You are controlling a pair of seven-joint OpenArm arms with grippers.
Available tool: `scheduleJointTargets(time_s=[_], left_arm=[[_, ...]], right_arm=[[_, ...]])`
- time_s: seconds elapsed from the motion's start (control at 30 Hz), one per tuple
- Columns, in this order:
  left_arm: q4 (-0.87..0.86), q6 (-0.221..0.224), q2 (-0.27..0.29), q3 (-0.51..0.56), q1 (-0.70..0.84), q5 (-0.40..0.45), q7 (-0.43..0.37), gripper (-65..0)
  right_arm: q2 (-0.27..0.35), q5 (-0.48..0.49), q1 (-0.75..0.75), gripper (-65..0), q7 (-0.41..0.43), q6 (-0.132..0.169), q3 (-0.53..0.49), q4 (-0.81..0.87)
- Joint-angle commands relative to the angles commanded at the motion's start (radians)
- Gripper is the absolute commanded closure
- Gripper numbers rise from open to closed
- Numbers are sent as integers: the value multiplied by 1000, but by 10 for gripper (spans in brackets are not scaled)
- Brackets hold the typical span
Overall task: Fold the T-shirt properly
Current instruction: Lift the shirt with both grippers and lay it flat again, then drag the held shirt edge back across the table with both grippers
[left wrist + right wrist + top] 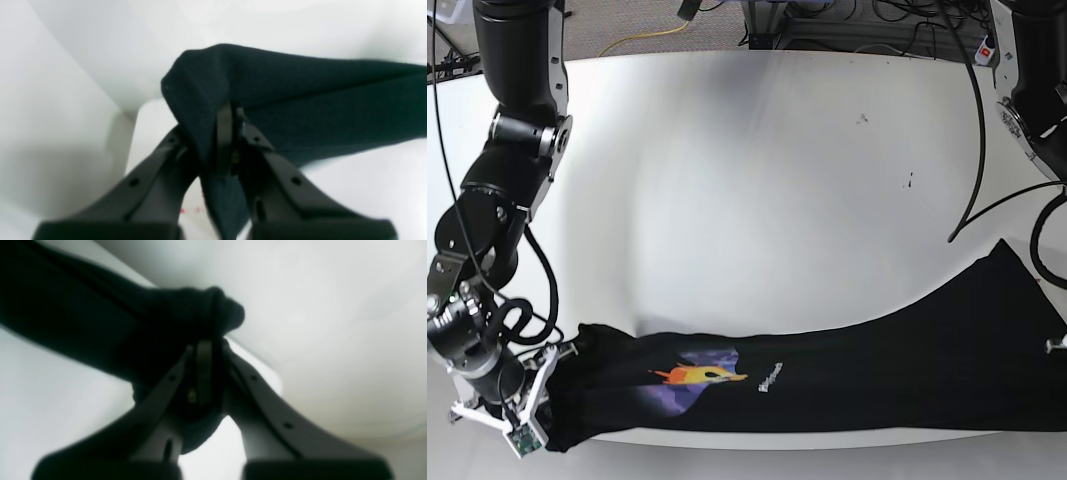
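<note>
Above the big white round-edged counter the claws are holding the T-shirt, a large black short-sleeved cotton one with a yellow-and-purple picture and a small line of white words on the chest. The T-shirt is hanging stretched out in a long band above the near edge of the counter, from one side to the other. The right claw is pinching one bunched end of the cloth, with its jaws closed tight on it. The left claw is squeezing the other end the same way, jaws closed on a fold of black cloth. It looks like the arms are holding the T-shirt pulled long between them, partway through a fold. Next, both claws probably need to carry their ends together, evenly, so the cloth is landing flat and neat with no wrinkles.
</note>
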Motion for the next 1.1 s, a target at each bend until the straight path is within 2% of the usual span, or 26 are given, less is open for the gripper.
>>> scheduleJointTargets(time_s=[0.2,0.3,0.43,0.63,0.73,0.87,1.1], left_arm=[[110,-23,75,-61,207,0,0,0],[144,-43,92,-83,338,0,0,0],[149,-91,133,-103,462,0,0,0],[149,-183,138,-124,643,6,0,0],[147,-183,132,-124,710,9,-2,0],[144,-183,123,-124,804,17,-2,0],[141,-183,112,-130,888,61,-5,0]], right_arm=[[-12,0,-193,0,0,0,54,64],[-12,63,-302,0,0,0,104,77],[-6,132,-411,0,0,0,152,75],[-2,175,-578,0,0,0,167,75],[5,189,-640,0,0,0,167,77],[41,187,-710,0,0,0,160,74],[69,180,-787,0,0,0,160,69]])
